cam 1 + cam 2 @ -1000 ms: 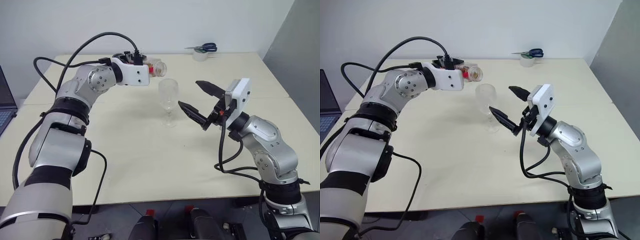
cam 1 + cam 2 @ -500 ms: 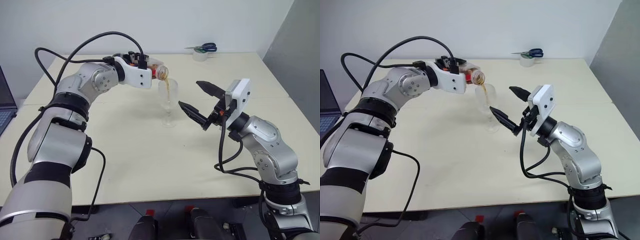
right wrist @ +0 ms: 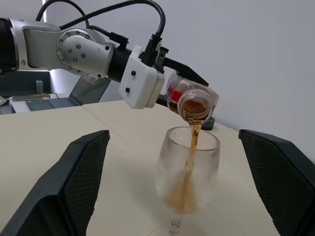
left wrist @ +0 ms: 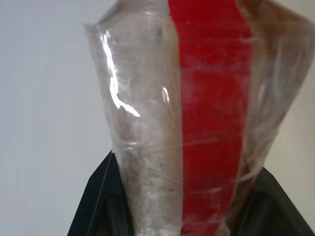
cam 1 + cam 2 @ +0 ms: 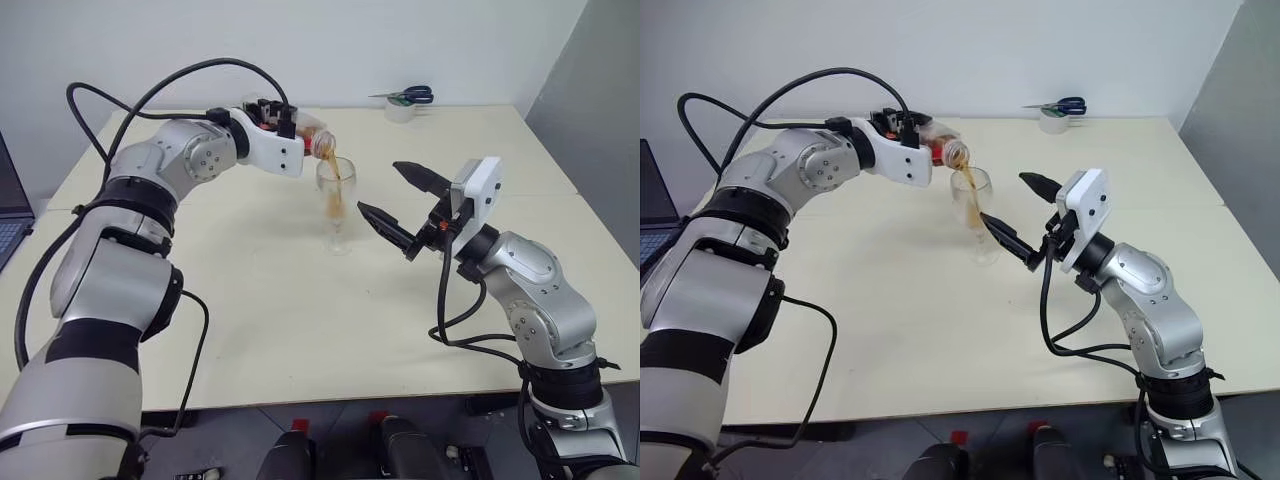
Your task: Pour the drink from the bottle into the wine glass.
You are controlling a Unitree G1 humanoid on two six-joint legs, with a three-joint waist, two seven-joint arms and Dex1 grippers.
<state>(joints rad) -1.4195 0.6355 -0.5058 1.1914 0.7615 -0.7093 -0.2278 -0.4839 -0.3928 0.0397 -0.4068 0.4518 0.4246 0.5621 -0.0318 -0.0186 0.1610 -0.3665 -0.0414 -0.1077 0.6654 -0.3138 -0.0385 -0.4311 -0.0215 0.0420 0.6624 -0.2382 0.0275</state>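
while the left gripper [image 5: 925,140] does the pouring, clenched on the bottle [image 3: 189,98] and tipping its open mouth just above the rim of the wine glass [image 3: 187,177], the drink [image 3: 193,147] runs down in a thin amber stream and pools in the bowl. the glass stands upright on the table [image 5: 300,300]. the right gripper [image 5: 400,205] waits just beside the glass, jaws spread and empty. pouring looks well underway; some liquid remains in the bottle's neck.
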